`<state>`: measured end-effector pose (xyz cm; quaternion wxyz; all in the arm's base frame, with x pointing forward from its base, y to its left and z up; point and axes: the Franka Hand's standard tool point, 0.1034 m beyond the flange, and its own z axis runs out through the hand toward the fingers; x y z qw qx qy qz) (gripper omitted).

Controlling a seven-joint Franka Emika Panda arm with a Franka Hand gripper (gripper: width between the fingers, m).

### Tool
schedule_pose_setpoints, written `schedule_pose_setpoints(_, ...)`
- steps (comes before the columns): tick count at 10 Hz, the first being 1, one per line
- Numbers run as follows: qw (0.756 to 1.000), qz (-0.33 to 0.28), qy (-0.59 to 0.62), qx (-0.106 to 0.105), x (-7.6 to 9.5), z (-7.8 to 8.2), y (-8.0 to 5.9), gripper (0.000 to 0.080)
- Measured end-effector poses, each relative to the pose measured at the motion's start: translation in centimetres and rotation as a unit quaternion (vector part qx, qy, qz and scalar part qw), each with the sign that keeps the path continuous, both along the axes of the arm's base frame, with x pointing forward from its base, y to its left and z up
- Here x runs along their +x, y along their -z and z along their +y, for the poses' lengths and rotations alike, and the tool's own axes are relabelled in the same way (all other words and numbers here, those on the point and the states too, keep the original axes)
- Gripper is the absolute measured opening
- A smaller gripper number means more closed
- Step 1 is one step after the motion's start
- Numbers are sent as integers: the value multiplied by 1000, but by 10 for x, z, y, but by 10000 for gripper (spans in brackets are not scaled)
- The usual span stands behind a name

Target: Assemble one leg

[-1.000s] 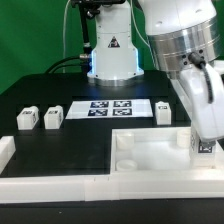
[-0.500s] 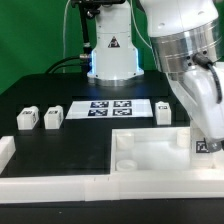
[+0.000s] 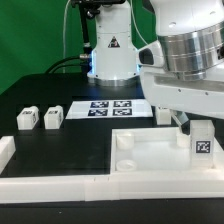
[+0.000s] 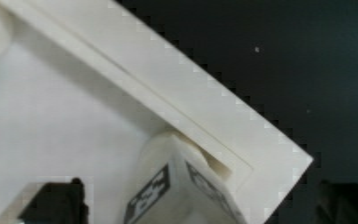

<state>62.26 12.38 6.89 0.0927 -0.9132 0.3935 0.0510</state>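
Observation:
My gripper is open near a leg, a small white block with a black-and-white tag facing the camera. The leg stands upright in the exterior view's right end of the large white tray-like piece. In the wrist view the leg sits between the dark fingers of my gripper, in the tray's corner. Three more legs lie on the black table: two at the exterior view's left and one behind the tray.
The marker board lies on the table behind the tray. A white L-shaped fence runs along the front and left. The robot base stands at the back. A round socket sits in the tray's near-left corner.
The wrist has turned and the leg has stayed upright, its tag facing the camera. The gripper has stayed over the tray's right end.

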Motion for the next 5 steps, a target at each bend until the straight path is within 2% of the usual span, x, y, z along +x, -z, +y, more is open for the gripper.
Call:
schedule_pose_setpoints(2,984,-17,-172,-29,-2,-5,-1,649)
schedule_pose_setpoints(4,953,-57,-295,-37,2,-5,0,649)
schedule_pose_setpoints(5,950,-58,-303,-36,1,-5,1,649)
